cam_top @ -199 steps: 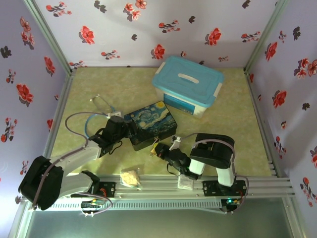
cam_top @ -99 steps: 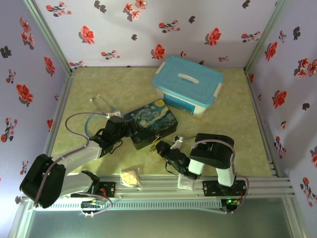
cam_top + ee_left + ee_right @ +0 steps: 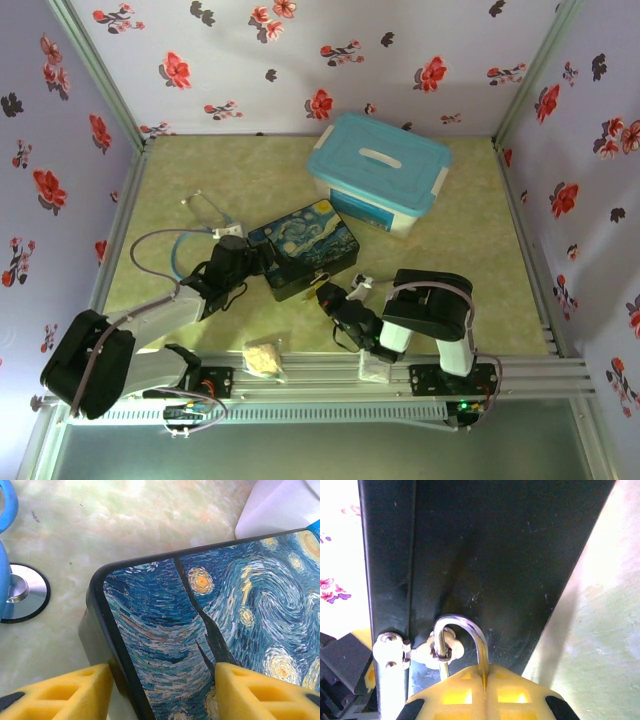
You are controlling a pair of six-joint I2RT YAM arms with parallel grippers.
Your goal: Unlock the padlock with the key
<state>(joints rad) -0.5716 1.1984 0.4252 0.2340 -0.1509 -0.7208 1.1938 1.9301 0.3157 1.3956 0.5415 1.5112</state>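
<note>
Green marbled table (image 3: 200, 180). A white bin with a blue lid (image 3: 378, 172) sits at the back right. The painted box (image 3: 303, 250) with a swirly blue night-sky lid lies just in front of the bin, near mid-table.

The left gripper (image 3: 252, 262) is at the box's left end. In the left wrist view it is spread wide (image 3: 160, 695) and straddles a box corner: one yellow finger (image 3: 55, 692) is beside the black side wall, the other over the lid. I can't tell whether either touches.

The right gripper (image 3: 327, 296) is at the box's near face. Up close its yellow fingers are pressed together (image 3: 485, 672), pinching the padlock (image 3: 456, 618). The padlock body is not between them, only the silver shackle is. The shackle is looped through the clasp (image 3: 427, 650) on the box's black front.
</note>
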